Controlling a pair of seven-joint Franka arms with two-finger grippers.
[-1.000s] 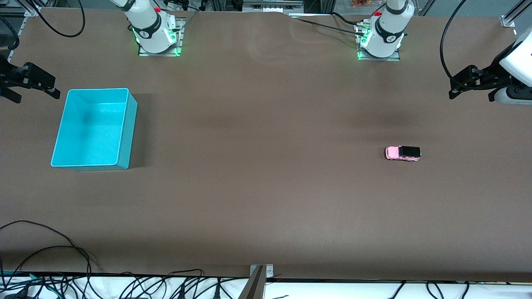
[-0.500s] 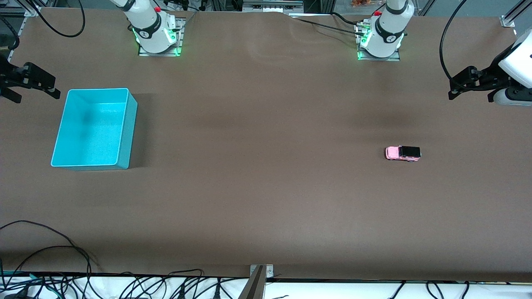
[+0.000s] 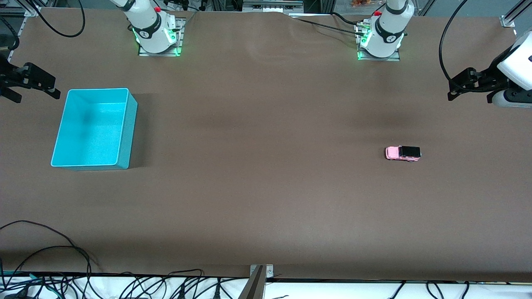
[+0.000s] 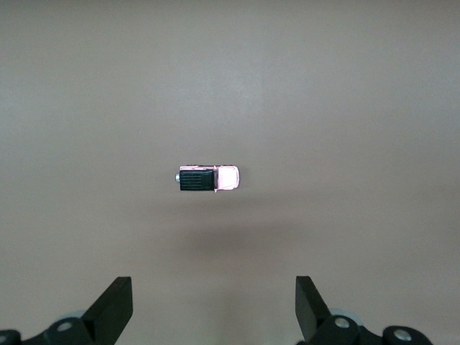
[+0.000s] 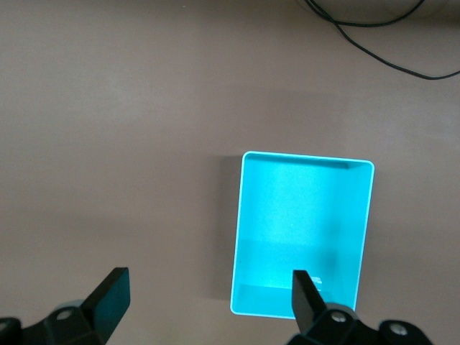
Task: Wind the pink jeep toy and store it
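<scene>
The pink jeep toy (image 3: 402, 153), with a black roof, stands on the brown table toward the left arm's end. In the left wrist view the jeep (image 4: 208, 179) lies on the table apart from the fingers. My left gripper (image 3: 470, 98) hangs open and empty in the air near the table's edge at that end; its fingers (image 4: 115, 309) stand wide apart. The turquoise bin (image 3: 132, 133) stands empty toward the right arm's end. My right gripper (image 3: 35, 94) hangs open and empty beside the bin, which shows in its wrist view (image 5: 307, 155).
Both arm bases (image 3: 156, 33) stand along the table's edge farthest from the front camera. Black cables (image 3: 50, 249) lie along the edge nearest the camera, and a cable (image 5: 374, 36) shows in the right wrist view. A metal bracket (image 3: 259, 274) sits at that near edge.
The left gripper has shifted very slightly. The jeep, the bin and the right gripper have not moved.
</scene>
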